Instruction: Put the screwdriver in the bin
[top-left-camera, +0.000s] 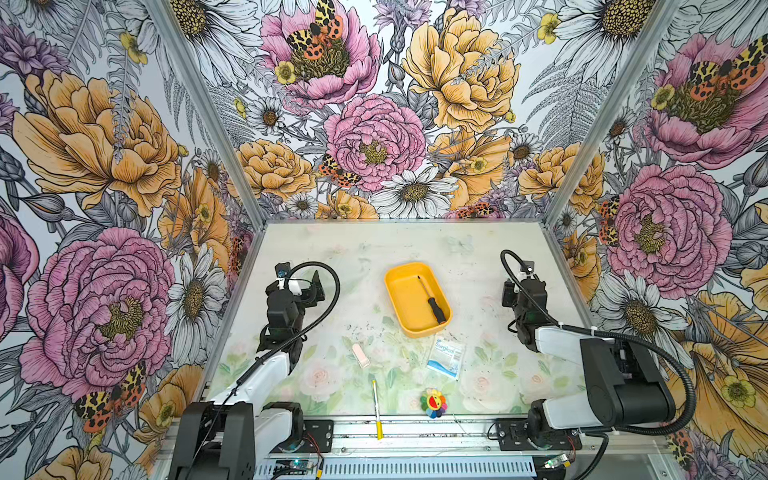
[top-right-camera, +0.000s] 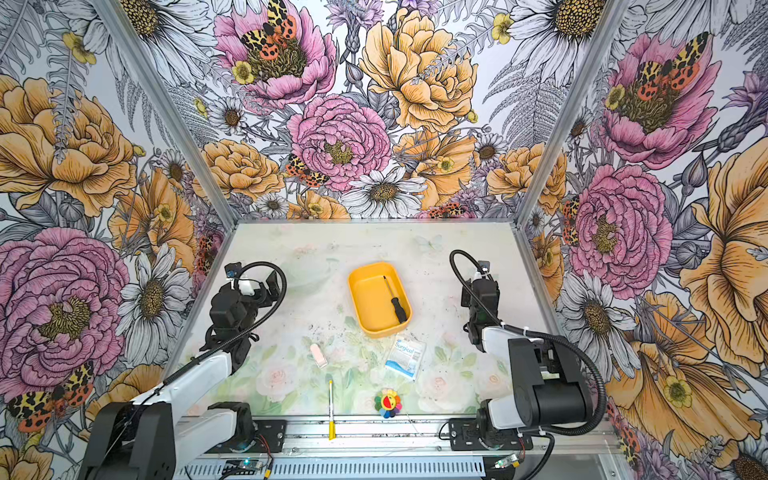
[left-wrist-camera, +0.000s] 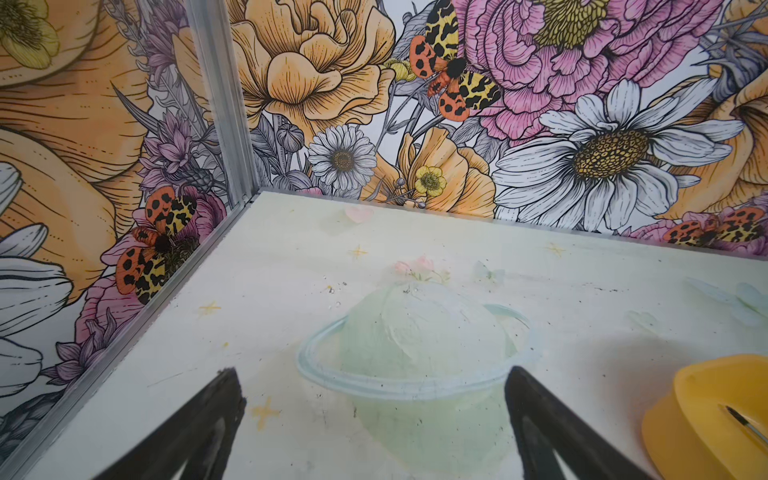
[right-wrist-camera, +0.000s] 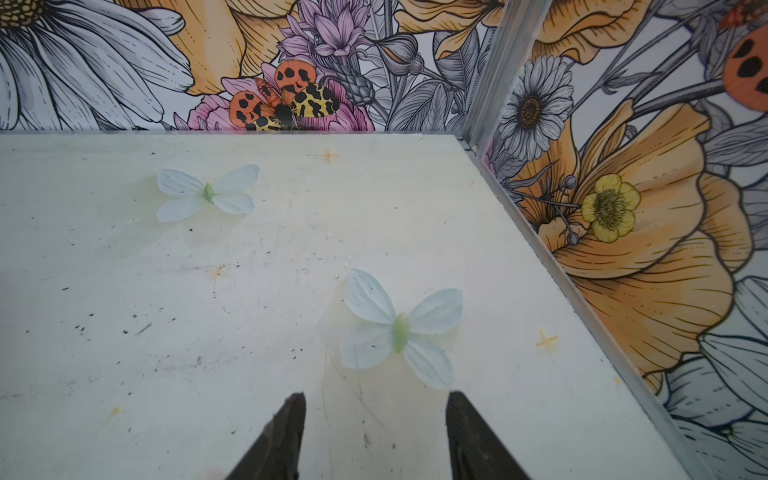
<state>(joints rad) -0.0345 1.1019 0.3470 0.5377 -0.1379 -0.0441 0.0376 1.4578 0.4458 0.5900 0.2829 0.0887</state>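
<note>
The screwdriver (top-left-camera: 432, 300) (top-right-camera: 395, 301), with a thin dark shaft and a black handle, lies inside the yellow-orange bin (top-left-camera: 401, 301) (top-right-camera: 365, 301) at mid-table in both top views. Its handle rests against the bin's near right corner. The left wrist view catches an edge of the bin (left-wrist-camera: 681, 432) with the screwdriver's tip (left-wrist-camera: 746, 419) in it. My left gripper (left-wrist-camera: 372, 374) hangs open and empty over bare table, left of the bin. My right gripper (right-wrist-camera: 376, 399) is open and empty too, over bare table near the right wall, well to the right of the bin.
Nearer the front lie a pink eraser (top-left-camera: 360, 355), a white-and-blue Surgicol packet (top-left-camera: 445, 357) just in front of the bin, a white-and-yellow pen (top-left-camera: 377, 409) and a rainbow flower toy (top-left-camera: 433, 402). Flowered walls close off the left, back and right sides.
</note>
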